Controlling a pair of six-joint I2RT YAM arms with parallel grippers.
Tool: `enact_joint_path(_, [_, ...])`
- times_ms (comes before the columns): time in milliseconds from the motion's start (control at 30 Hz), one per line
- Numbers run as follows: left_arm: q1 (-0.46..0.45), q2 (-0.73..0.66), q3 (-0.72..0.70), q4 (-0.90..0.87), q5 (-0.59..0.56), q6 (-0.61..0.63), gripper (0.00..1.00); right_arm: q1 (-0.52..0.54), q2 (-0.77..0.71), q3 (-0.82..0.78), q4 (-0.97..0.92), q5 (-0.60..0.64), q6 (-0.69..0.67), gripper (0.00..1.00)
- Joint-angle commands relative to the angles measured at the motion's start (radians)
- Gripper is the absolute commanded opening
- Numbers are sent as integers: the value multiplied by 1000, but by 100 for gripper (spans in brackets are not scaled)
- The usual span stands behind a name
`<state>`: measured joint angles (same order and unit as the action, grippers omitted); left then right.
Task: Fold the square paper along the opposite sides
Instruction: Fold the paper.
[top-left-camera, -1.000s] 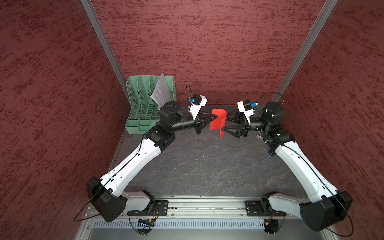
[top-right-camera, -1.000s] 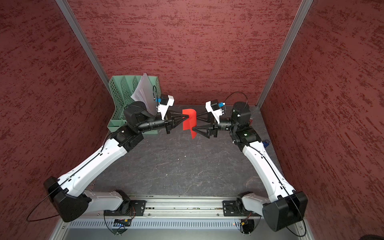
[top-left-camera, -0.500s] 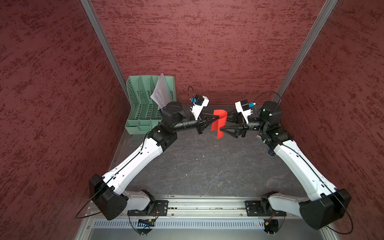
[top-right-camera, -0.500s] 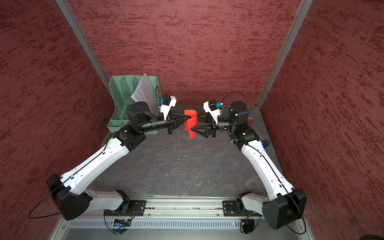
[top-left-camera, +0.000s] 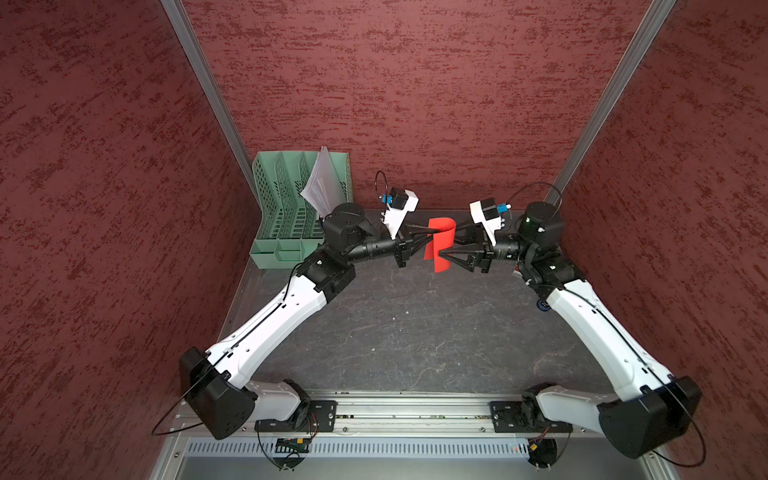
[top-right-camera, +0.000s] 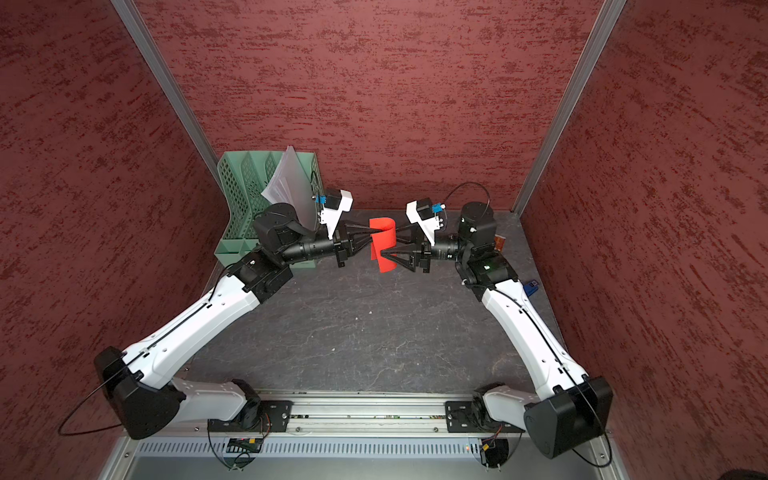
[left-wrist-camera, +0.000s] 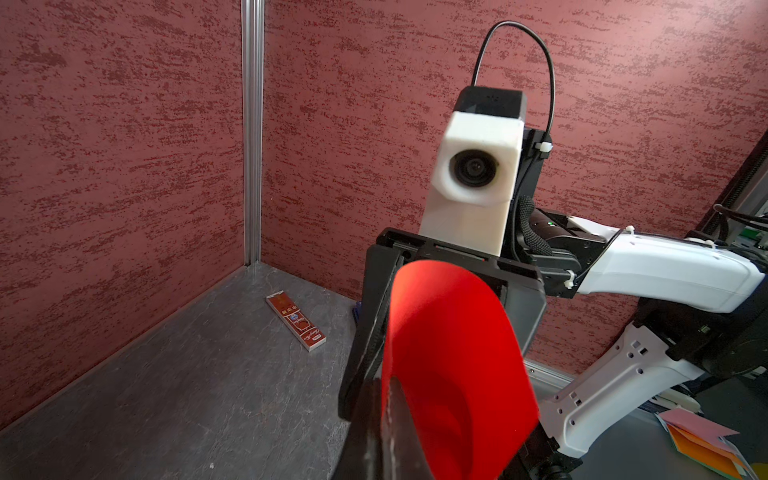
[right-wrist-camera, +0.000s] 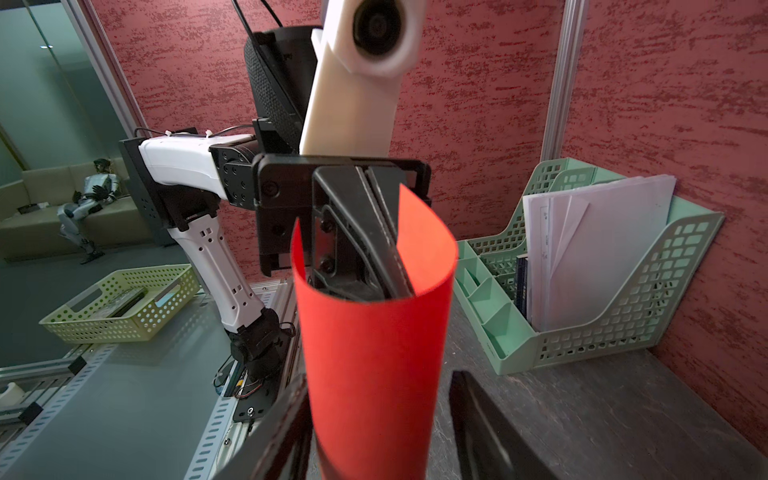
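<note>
The square paper (top-left-camera: 441, 249), bright red, was curled into a tall U and hung mid-frame in both top views, up off the worktop (top-left-camera: 415, 332). From frame-left, the left hand (top-left-camera: 426, 232) was clamped tight on one edge. From frame-right, the right hand (top-left-camera: 449, 246) straddled the bend, jaws roughly half apart and not closed on it.
</note>
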<state>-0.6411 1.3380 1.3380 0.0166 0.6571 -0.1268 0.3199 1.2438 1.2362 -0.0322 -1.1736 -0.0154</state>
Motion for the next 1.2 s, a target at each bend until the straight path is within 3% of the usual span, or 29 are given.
enact_joint_path(0, [-8, 8, -11, 28, 22, -13, 0, 12, 5, 20, 60, 12, 29, 55])
enact_joint_path(1167, [-8, 9, -7, 22, 25, -7, 0, 35, 29, 23, 61, 14, 26, 43])
